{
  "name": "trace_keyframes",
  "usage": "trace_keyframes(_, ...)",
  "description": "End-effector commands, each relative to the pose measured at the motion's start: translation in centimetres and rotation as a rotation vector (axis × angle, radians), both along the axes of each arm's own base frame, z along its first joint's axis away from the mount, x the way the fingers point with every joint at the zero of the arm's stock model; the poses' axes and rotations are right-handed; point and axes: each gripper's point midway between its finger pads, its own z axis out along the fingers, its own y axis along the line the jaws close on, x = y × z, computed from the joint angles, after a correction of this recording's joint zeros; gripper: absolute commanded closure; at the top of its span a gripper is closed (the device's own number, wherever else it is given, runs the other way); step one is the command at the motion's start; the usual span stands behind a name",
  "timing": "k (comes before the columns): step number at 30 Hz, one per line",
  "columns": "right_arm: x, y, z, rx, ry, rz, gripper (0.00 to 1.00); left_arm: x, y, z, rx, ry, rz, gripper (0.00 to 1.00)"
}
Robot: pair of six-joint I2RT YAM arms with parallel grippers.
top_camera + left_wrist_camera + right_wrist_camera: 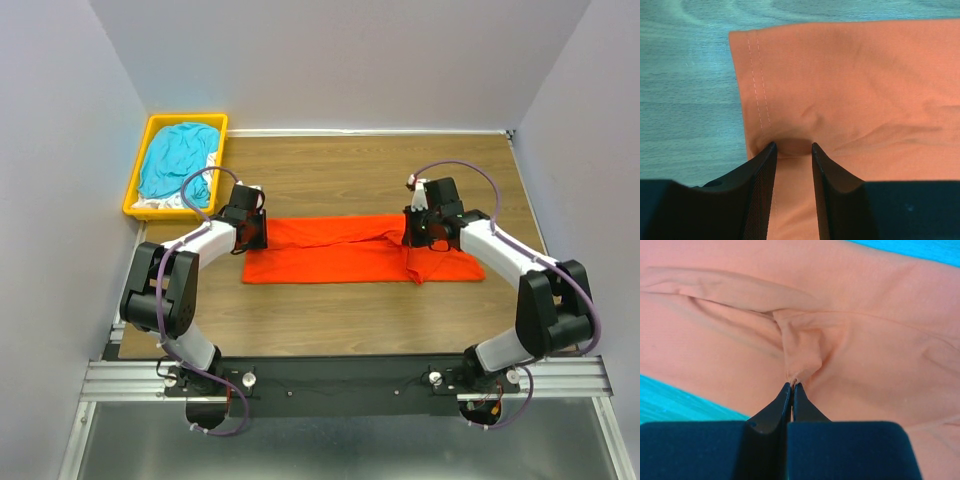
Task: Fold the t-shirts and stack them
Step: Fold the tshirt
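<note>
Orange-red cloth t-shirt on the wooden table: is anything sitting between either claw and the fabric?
Nothing visible. The left claw is open, pressing straight into the orange-red cloth t-shirt near its stitched hem, and the right claw is shut on a pinch of the same fabric.

One orange-red t-shirt point(340, 255), one teal-blue t-shirt point(178, 160), one yellow bin point(140, 178), and two arms.

obstacle: yellow bin point(137, 190) far-left corner | bare table point(350, 320) near side
</note>
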Motion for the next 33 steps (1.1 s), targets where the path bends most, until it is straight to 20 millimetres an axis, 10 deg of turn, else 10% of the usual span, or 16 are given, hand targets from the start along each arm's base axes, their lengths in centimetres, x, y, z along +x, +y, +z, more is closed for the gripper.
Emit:
trace_keyframes(1, -1.9, -0.3, -0.5, 0.019, 0.035, -0.017, 0.96, 0.8, 1.0, 0.3, 0.03, -0.018, 0.03, 0.58)
trace_keyframes(23, -5.2, 2.9, 0.1, 0.205, 0.116, 0.114, 0.96, 0.9, 3.2, 0.2, 0.04, -0.003, 0.083, 0.58)
trace_keyframes(33, -2.7, -2.5, -0.3, 0.019, 0.047, -0.197, 0.99, 1.3, 4.5, 0.5, 0.051, -0.006, 0.113, 0.58)
